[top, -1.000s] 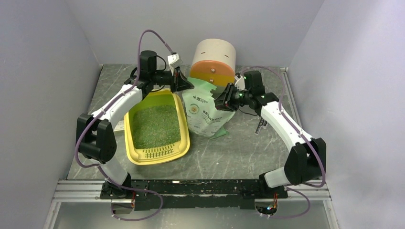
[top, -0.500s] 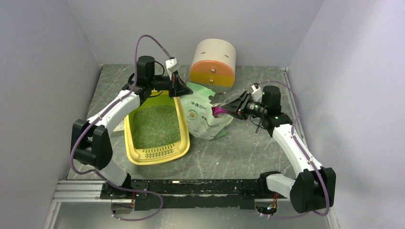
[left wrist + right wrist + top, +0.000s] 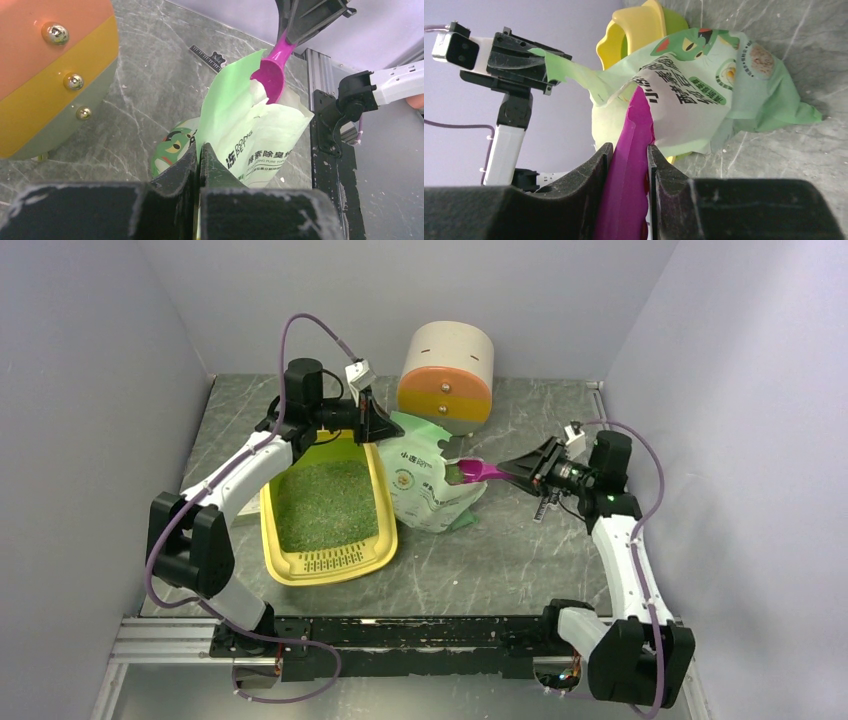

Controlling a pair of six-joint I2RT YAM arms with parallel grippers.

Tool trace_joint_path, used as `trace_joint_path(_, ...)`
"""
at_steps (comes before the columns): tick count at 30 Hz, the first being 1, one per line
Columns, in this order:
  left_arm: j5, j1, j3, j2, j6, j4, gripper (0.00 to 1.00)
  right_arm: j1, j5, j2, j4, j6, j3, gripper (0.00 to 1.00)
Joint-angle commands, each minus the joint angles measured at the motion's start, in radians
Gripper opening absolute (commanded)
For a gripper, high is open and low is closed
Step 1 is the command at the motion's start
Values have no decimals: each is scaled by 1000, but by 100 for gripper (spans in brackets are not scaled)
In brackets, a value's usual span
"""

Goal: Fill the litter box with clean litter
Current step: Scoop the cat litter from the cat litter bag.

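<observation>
The yellow litter box (image 3: 322, 577) lies left of centre, its floor covered with greenish-grey clean litter (image 3: 320, 502). Beside it on the right slumps the pale green printed bag (image 3: 432, 490). My left gripper (image 3: 384, 426) is shut on the bag's top edge (image 3: 225, 100), with the film pinched between its tips (image 3: 199, 150). My right gripper (image 3: 528, 471) is shut on the handle of the magenta scoop (image 3: 480, 471). The scoop's bowl (image 3: 270, 74) sits at the bag's open mouth. In the right wrist view the scoop (image 3: 637, 117) runs from the gripper (image 3: 630, 148) to the bag (image 3: 704, 90).
A round beige, orange and yellow drawer cabinet (image 3: 447, 368) stands behind the bag. A small black ruler-like strip (image 3: 543, 508) lies on the marble table right of the bag. Grey walls close in on both sides.
My right arm has drawn back to the right, pulling the scoop out toward the bag's mouth. The bag has sagged lower. My left gripper moved slightly toward the front, still pinching the bag.
</observation>
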Motion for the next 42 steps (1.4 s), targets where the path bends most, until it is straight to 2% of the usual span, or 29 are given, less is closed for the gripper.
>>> trace_joint_path(1, -2, -11, -31, -21, -49, 75, 5, -107, -190, -53, -32, -64, -51, 0)
trace_joint_path(6, -16, -18, -25, -14, -49, 64, 5, -171, -310, -89, 93, -18, -139, 0)
trace_joint_path(10, -14, -25, -29, -12, -45, 58, 5, -223, -340, -123, 88, -43, -146, 0)
trace_joint_path(14, -17, -33, -25, -13, -18, 16, 5, -239, -371, -134, 182, 42, -174, 0)
trace_joint_path(18, -14, -35, -32, -23, -7, 4, 5, -251, -389, -171, 401, 229, -245, 0)
trace_joint_path(22, -13, -37, -15, -23, 57, -68, 5, -273, -399, -196, 395, 220, -266, 0)
trace_joint_path(25, -17, -37, -43, -37, 37, -39, 5, -292, -384, -224, 388, 233, -290, 0)
trace_joint_path(27, -16, -37, -48, -38, 30, -26, 5, -310, -387, -251, 493, 330, -347, 0)
trace_joint_path(30, -11, -37, -28, -29, 38, -42, 5, -298, -297, -305, 509, 447, -438, 0)
trace_joint_path(34, -6, -38, -39, -30, -30, 36, 5, -280, -230, -375, 574, 574, -515, 0)
trace_joint_path(39, -5, -43, -25, -22, -26, 19, 5, -256, -289, -328, 744, 679, -568, 0)
trace_joint_path(42, -12, -43, -31, -34, -24, 23, 5, -202, -186, -348, 824, 758, -611, 0)
